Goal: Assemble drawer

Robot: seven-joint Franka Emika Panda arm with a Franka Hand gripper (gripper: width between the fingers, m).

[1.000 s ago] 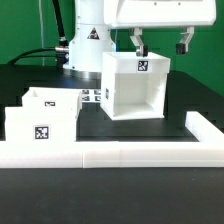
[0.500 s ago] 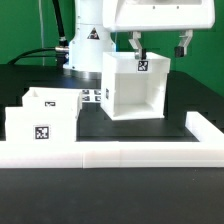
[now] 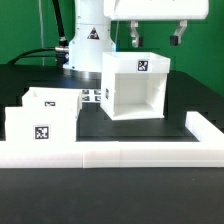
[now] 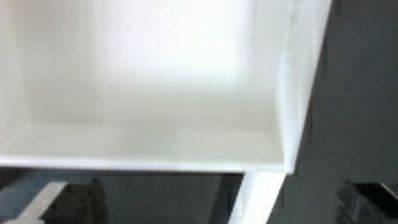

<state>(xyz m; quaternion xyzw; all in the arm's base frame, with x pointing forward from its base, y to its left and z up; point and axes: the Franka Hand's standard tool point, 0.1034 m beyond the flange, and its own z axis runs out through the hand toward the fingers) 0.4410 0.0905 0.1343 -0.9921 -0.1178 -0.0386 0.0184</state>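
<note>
The big white housing (image 3: 134,88) of the drawer stands on the black table with its open side towards the camera and a square tag on its upper front. In the wrist view its white inner walls (image 4: 143,80) fill most of the picture. Two small open-topped boxes, one (image 3: 42,125) in front with a tag and one (image 3: 56,101) behind it, stand at the exterior view's left. My gripper (image 3: 157,37) hangs just above the housing's top edge, open and empty, touching nothing. The dark fingertips (image 4: 43,204) show at the edge of the wrist view.
A long low white rail (image 3: 110,154) runs along the front and turns back at the exterior view's right. The marker board (image 3: 92,96) lies behind the small boxes. The robot's base (image 3: 88,45) stands at the back.
My gripper has risen a little, from straddling the housing's top edge to just above it. The housing and the small boxes have not moved.
</note>
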